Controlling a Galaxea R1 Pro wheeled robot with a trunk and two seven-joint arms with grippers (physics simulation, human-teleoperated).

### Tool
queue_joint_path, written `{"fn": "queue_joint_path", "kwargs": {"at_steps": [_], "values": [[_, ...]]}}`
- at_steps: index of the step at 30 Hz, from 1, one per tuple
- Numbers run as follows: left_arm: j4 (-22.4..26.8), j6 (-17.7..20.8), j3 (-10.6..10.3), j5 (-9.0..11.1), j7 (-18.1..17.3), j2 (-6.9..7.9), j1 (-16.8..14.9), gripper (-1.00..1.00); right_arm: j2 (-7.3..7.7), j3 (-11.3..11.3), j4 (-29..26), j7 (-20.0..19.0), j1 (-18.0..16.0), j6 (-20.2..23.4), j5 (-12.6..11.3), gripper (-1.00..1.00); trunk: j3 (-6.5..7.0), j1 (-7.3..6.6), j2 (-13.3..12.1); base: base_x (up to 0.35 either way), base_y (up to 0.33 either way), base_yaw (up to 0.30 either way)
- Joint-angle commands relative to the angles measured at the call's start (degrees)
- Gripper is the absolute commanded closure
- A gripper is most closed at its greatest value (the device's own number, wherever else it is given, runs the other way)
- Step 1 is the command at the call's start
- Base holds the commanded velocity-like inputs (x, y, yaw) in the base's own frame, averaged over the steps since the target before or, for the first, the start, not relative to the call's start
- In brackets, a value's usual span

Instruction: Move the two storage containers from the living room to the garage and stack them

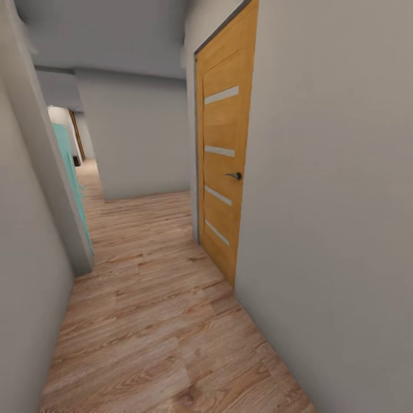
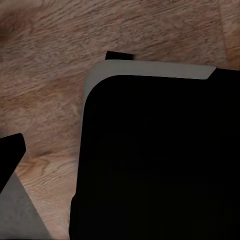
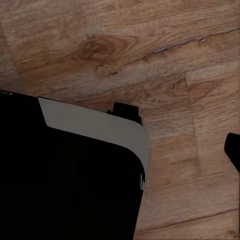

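I am in a narrow hallway with a light wood plank floor (image 1: 149, 321). The two storage containers are out of view. In the left wrist view, a dark fingertip (image 2: 9, 157) pokes in at the edge above the plank floor, beside my own black, grey-rimmed body (image 2: 160, 160). The right wrist view shows a similar dark fingertip (image 3: 234, 150) at the edge and the same black body (image 3: 65, 180) over the planks. Nothing is seen held, and neither pair of jaws shows in full.
A closed wooden door (image 1: 225, 155) with a dark handle (image 1: 234, 175) is set in the grey wall (image 1: 332, 201) close on my right. A grey wall (image 1: 23, 287) and a teal panel (image 1: 71, 172) line the left. The corridor bends left past a grey wall (image 1: 137, 137) ahead.
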State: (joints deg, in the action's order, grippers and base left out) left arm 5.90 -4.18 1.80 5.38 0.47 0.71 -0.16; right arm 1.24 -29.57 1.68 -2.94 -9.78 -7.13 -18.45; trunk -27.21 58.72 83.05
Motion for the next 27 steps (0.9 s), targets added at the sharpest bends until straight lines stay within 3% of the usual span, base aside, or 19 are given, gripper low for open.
{"fn": "queue_joint_path", "kwargs": {"at_steps": [1,27], "values": [[-0.01,-0.13,0.13,0.51,-0.03,-0.01,-0.02,-1.0,-0.01,-0.4,0.18,-0.31,-0.06,-0.34,-0.6,-1.0,-0.05,0.01,0.03,0.072,0.0,0.274],[-0.01,-0.13,0.13,0.51,-0.03,-0.01,-0.02,-1.0,-0.01,-0.31,0.19,-0.31,-0.07,-0.26,-0.71,-1.0,-0.05,0.01,0.03,0.072,0.0,0.274]]}}
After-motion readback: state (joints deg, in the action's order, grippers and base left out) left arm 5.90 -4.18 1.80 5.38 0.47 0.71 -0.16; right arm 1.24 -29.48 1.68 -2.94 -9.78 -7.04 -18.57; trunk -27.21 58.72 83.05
